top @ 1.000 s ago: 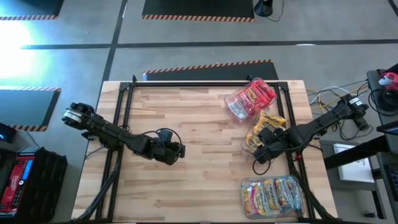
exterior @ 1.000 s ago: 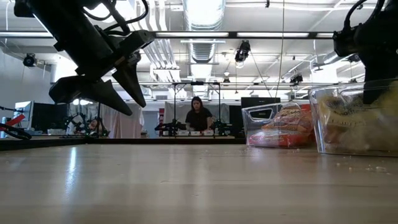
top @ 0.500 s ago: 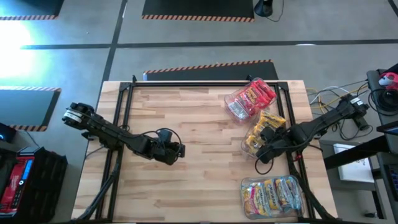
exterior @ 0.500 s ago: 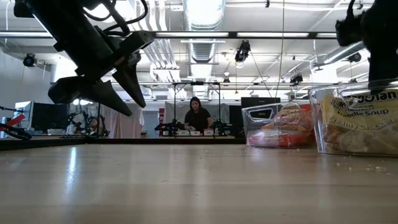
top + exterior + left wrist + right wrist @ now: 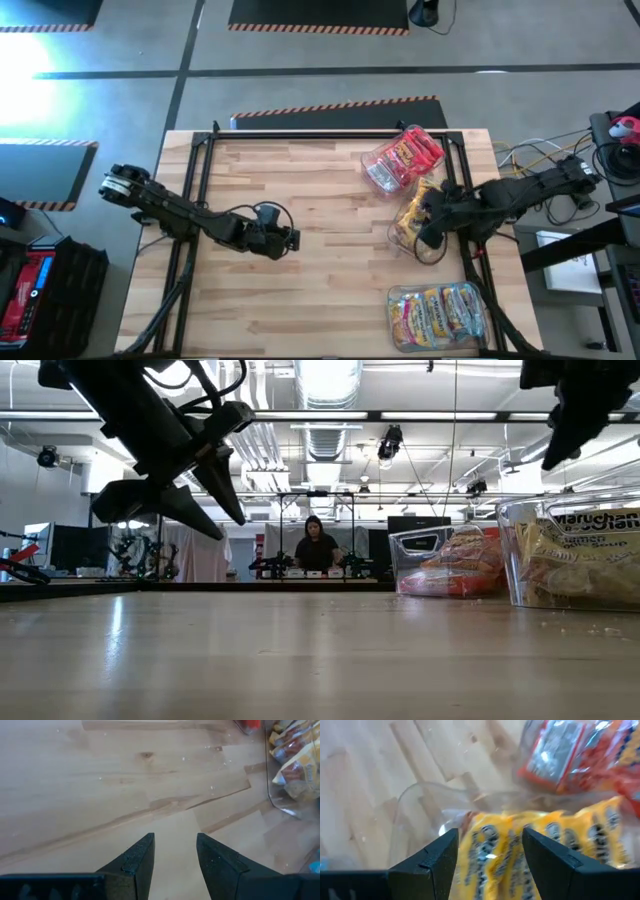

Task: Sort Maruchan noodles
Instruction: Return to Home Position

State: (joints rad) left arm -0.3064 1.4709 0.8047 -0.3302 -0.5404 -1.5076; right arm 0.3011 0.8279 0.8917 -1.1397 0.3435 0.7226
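Note:
The Maruchan noodle packets lie in three clear tubs on the table's right side: red ones (image 5: 402, 158) at the far edge, yellow-orange ones (image 5: 412, 220) in the middle, and light blue and yellow ones (image 5: 440, 315) near the front edge. My right gripper (image 5: 428, 228) hovers open and empty just above the yellow tub (image 5: 575, 555), and its wrist view looks down on the yellow packets (image 5: 520, 855). My left gripper (image 5: 290, 240) hangs open and empty over bare wood at the table's centre left (image 5: 175, 840).
A black metal frame (image 5: 200, 150) runs along the table's far edge and both sides. The table's middle and left side is bare wood (image 5: 300, 190). In the low view a person (image 5: 318, 550) sits far off in the room behind the table.
My right gripper has risen out of the yellow tub and drawn a little toward the table's far edge, leaving the yellow packets lying inside. My left gripper has lifted very slightly.

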